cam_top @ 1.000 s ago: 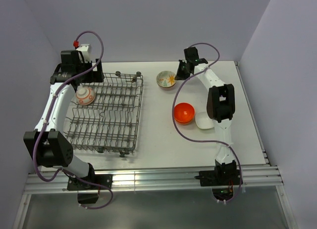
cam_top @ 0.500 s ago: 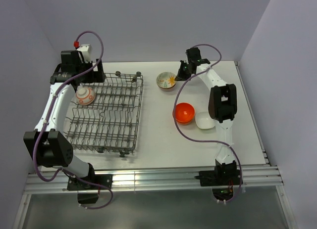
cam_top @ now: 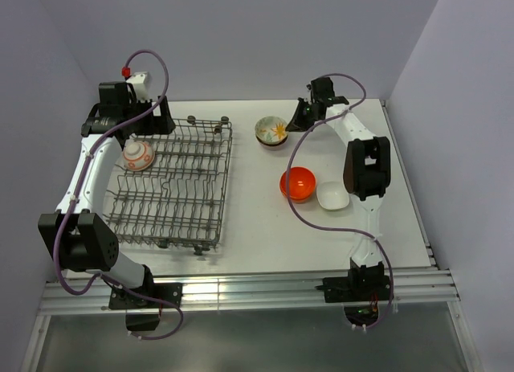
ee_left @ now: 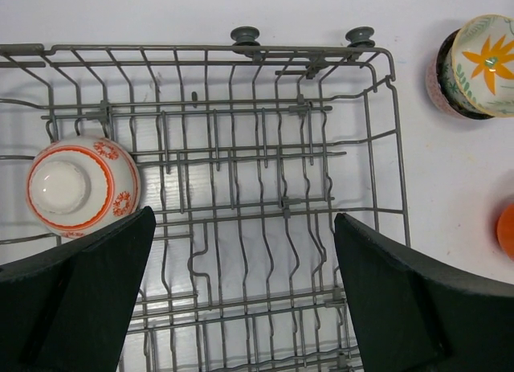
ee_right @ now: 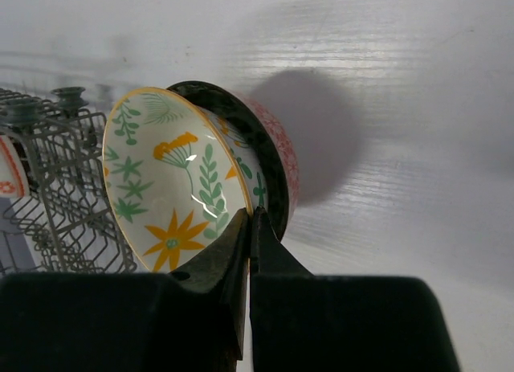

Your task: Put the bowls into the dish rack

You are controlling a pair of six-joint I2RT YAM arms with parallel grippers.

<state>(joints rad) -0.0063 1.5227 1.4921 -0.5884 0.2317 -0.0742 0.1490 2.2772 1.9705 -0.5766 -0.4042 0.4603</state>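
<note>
Right gripper (ee_right: 250,227) is pinched tight on the rim of the floral bowl (ee_right: 169,179), one jaw inside and one outside. It holds the bowl just off the far right corner of the dish rack (cam_top: 185,187). From the wrist view the bowl seems to sit nested in a pinkish bowl (ee_right: 283,159) with a dark rim, my outer jaw slipped between the two.

So I'd lift slowly and watch that the pinkish one stays down rather than riding along. A rim pinch like this is thin, and I expect the bowl to want to swing, so no quick wrist turns. I'd keep it steady, carry it over the rack's right wall, and lower it between free tines (ee_left: 281,203) toward the right side. I'd only let go once the wires take its weight.

The left gripper (ee_left: 245,219) hangs over the rack with jaws wide, close to the red-patterned bowl (ee_left: 80,187) lying upturned at the rack's far left. I'd stay clear of it.

The orange bowl (cam_top: 298,183) and white bowl (cam_top: 332,196) wait right of the rack.
</note>
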